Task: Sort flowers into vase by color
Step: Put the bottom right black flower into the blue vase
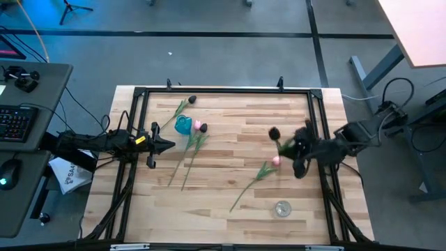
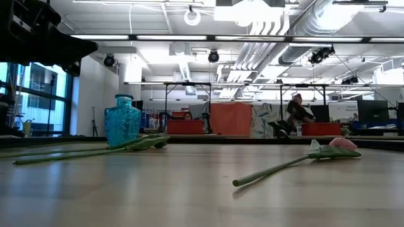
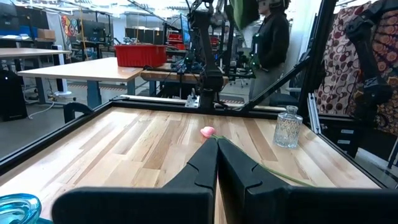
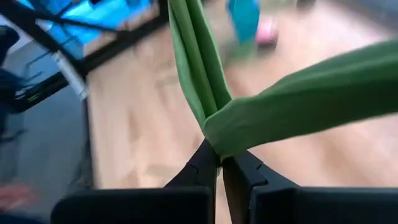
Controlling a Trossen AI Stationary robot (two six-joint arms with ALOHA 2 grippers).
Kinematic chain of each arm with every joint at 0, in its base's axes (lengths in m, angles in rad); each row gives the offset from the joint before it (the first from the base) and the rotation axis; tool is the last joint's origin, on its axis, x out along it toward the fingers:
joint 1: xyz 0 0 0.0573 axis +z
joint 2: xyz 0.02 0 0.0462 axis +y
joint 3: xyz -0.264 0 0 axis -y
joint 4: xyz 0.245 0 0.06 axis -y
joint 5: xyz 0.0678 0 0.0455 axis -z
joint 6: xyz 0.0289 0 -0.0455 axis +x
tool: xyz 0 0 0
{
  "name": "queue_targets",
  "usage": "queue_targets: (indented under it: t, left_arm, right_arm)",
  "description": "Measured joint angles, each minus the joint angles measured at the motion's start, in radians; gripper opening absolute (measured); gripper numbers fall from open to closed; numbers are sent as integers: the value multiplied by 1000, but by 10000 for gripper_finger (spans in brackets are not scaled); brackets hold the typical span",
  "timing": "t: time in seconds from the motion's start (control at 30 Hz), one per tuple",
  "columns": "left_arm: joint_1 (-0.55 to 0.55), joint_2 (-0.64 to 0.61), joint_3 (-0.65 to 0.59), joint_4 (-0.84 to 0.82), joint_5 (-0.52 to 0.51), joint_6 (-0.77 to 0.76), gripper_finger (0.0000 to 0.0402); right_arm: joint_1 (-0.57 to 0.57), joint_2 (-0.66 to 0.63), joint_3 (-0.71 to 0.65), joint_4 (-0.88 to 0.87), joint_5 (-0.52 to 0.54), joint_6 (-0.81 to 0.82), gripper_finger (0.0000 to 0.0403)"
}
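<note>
My right gripper (image 1: 294,148) is shut on a dark-headed tulip (image 1: 274,132) above the table's right side; its green leaves (image 4: 193,56) fill the right wrist view. Just below it a pink tulip (image 1: 276,161) lies flat, its stem running toward the near edge; this pink tulip (image 2: 341,144) also shows in the low view. A blue vase (image 1: 183,125) stands left of centre with one pink and one dark tulip head (image 1: 202,127) beside it and long stems (image 1: 182,167) on the wood. Another dark tulip (image 1: 191,100) lies farther back. My left gripper (image 1: 167,145) waits shut, near the blue vase. My right gripper pinches the dark tulip between its two fingers where the leaves meet the stem (image 4: 217,140). One leaf rises straight away from the fingers, another (image 4: 311,93) bends off sideways. The low view shows nothing of this flower at table level, so it is lifted clear.
A clear glass vase (image 1: 282,208) stands near the table's near edge, right of centre; the clear vase (image 3: 288,127) also shows in the left wrist view. A black frame (image 1: 223,90) rims the table. Bare wood lies in the middle between the two vases.
</note>
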Motion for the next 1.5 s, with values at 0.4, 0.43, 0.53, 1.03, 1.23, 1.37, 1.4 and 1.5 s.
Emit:
queue_targets:
  t: [0.4, 0.43, 0.53, 1.03, 1.23, 1.37, 1.4, 1.5]
  left_arm:
    - [0, 0, 0, 0, 0, 0, 0]
    - [0, 0, 0, 0, 0, 0, 0]
    - [0, 0, 0, 0, 0, 0, 0]
    - [0, 0, 0, 0, 0, 0, 0]
    - [0, 0, 0, 0, 0, 0, 0]
    - [0, 0, 0, 0, 0, 0, 0]
    - [0, 0, 0, 0, 0, 0, 0]
    - [0, 0, 0, 0, 0, 0, 0]
  right_arm:
    - [-467, 383, -29, 992, -358, -736, 4]
    - [-496, 423, -15, 1072, -407, -739, 4]
    - [-567, 542, 59, 1223, -512, -744, 4]
    - [-703, 1001, 719, 841, -528, -900, 4]
    - [-720, 1097, 829, 762, -540, -894, 4]
    - [-719, 1125, 832, 741, -565, -838, 4]
    - [-719, 1129, 832, 740, -565, -818, 4]
    - [-718, 1130, 832, 731, -564, -766, 5]
